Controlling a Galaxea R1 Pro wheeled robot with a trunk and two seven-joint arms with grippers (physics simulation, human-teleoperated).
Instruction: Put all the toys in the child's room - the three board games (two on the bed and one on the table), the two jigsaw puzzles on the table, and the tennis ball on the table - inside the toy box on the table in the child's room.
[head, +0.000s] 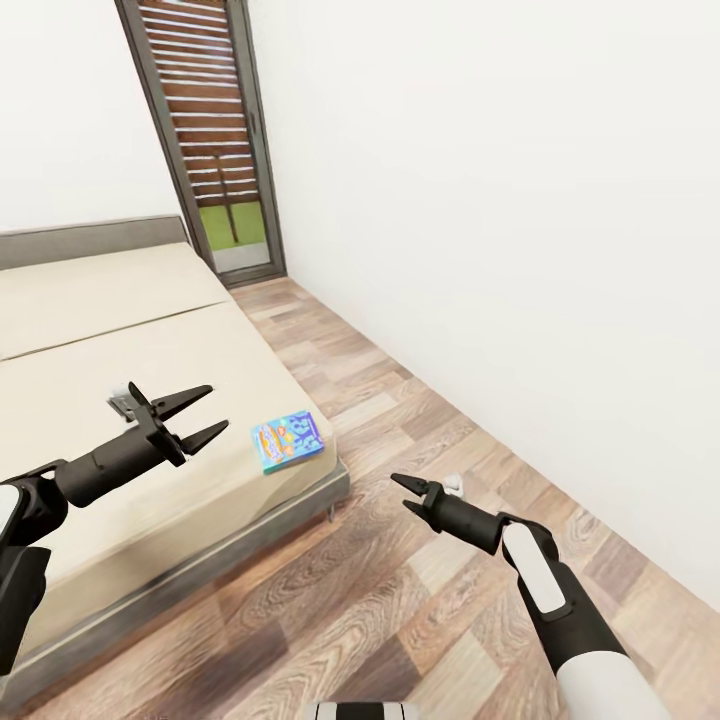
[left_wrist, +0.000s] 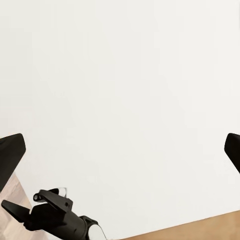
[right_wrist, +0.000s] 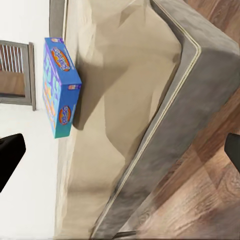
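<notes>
Left tool (head: 195, 416) hovers over the bed (head: 120, 340) with its fingers spread and empty; the right tool (head: 408, 494), also spread, hangs above the floor (head: 400, 400) beside the bed's corner. One board game (head: 288, 440) lies flat near that corner. Best to bring the left tool squarely over the box's narrower span before descending, then pinch it across the edges.

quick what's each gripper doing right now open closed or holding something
Left gripper: open, empty, over the bed.
Right gripper: open, empty, above the floor beside the bed, short of the board game.
</notes>
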